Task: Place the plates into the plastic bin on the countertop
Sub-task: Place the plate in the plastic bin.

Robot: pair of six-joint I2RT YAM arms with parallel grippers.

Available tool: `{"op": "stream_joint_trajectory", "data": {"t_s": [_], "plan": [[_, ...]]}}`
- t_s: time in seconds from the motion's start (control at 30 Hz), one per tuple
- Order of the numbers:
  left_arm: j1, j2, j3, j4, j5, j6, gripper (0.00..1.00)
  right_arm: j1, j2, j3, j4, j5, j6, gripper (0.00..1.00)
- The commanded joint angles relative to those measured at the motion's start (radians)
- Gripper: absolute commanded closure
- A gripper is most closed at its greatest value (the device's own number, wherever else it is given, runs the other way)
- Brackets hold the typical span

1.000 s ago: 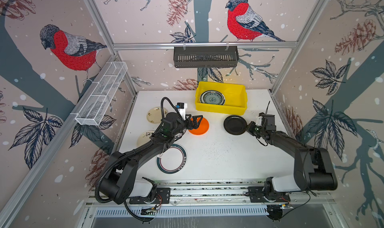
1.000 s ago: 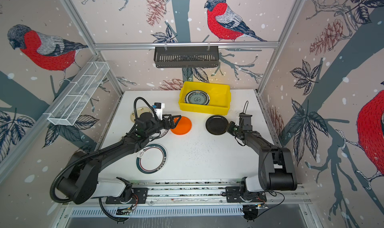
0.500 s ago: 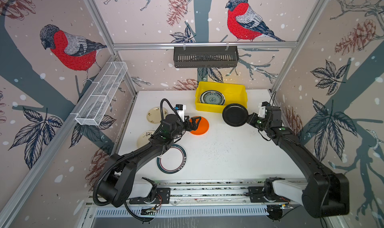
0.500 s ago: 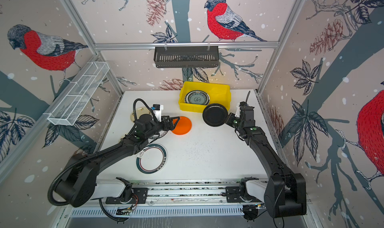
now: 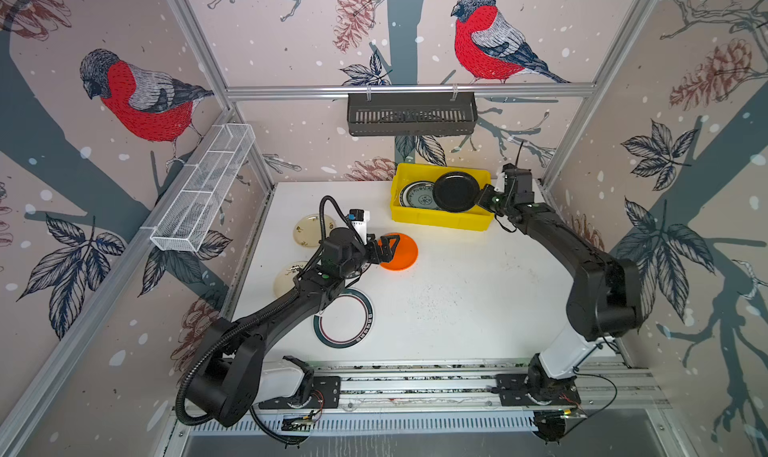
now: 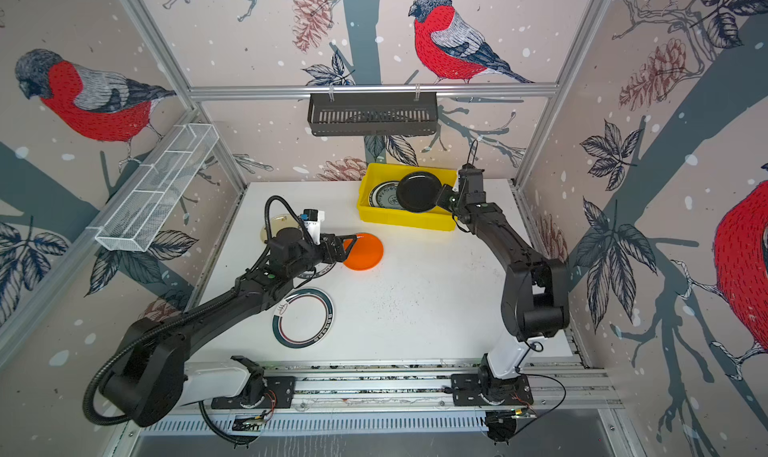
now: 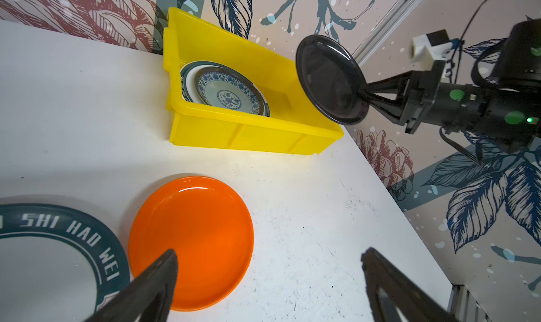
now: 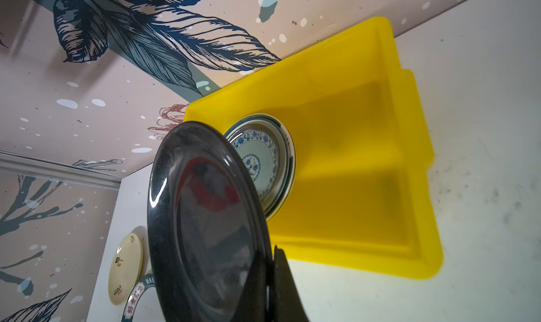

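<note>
My right gripper [image 5: 482, 195] [image 8: 274, 248] is shut on the rim of the black plate [image 5: 455, 191] [image 8: 205, 218]. It holds the plate tilted on edge above the yellow plastic bin [image 5: 440, 223] [image 7: 248, 133]. A teal-patterned plate [image 7: 225, 92] lies in the bin on top of a white dark-rimmed one. My left gripper [image 5: 388, 247] [image 7: 269, 253] stands open over the left edge of the orange plate [image 5: 401, 253] [image 7: 193, 241], with nothing between its fingers. A white plate with a dark lettered rim [image 5: 345, 322] lies on the countertop [image 5: 457, 301] under my left arm.
Two cream plates [image 5: 309, 228] [image 5: 286, 276] lie near the left edge of the countertop. A dark slotted basket [image 5: 411, 114] hangs on the back rail, and a white wire-mesh basket [image 5: 203, 193] on the left rail. Another lettered plate lies partly hidden under my left wrist.
My right arm has lifted the black plate off the countertop and carried it back and left to above the bin. My left arm has barely moved.
</note>
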Motion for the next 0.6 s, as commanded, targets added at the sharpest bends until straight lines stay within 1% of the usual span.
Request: {"op": "stream_joint_trajectory", "data": {"t_s": [0.0, 0.1, 0.2, 0.27, 0.33, 0.43, 0.57], "plan": [[0.005, -0.021, 0.025, -0.070, -0.077, 0.049, 0.03, 0.021, 0.107, 0.118, 0.000, 0.041, -0.022, 1.00], [0.015, -0.038, 0.037, -0.101, -0.112, 0.066, 0.03, 0.032, 0.230, 0.245, -0.027, 0.055, -0.025, 1.00], [0.030, -0.050, 0.042, -0.121, -0.137, 0.071, 0.02, 0.050, 0.351, 0.376, -0.073, 0.121, -0.041, 1.00], [0.040, -0.055, 0.038, -0.122, -0.151, 0.073, 0.02, 0.057, 0.430, 0.463, -0.118, 0.139, -0.048, 1.00], [0.059, -0.062, 0.032, -0.118, -0.164, 0.040, 0.02, 0.061, 0.506, 0.556, -0.160, 0.143, -0.055, 1.00], [0.081, -0.078, 0.022, -0.101, -0.168, 0.037, 0.02, 0.066, 0.592, 0.649, -0.207, 0.167, -0.056, 1.00], [0.089, -0.095, 0.011, -0.107, -0.193, 0.052, 0.02, 0.073, 0.655, 0.724, -0.241, 0.181, -0.069, 1.00]]}}
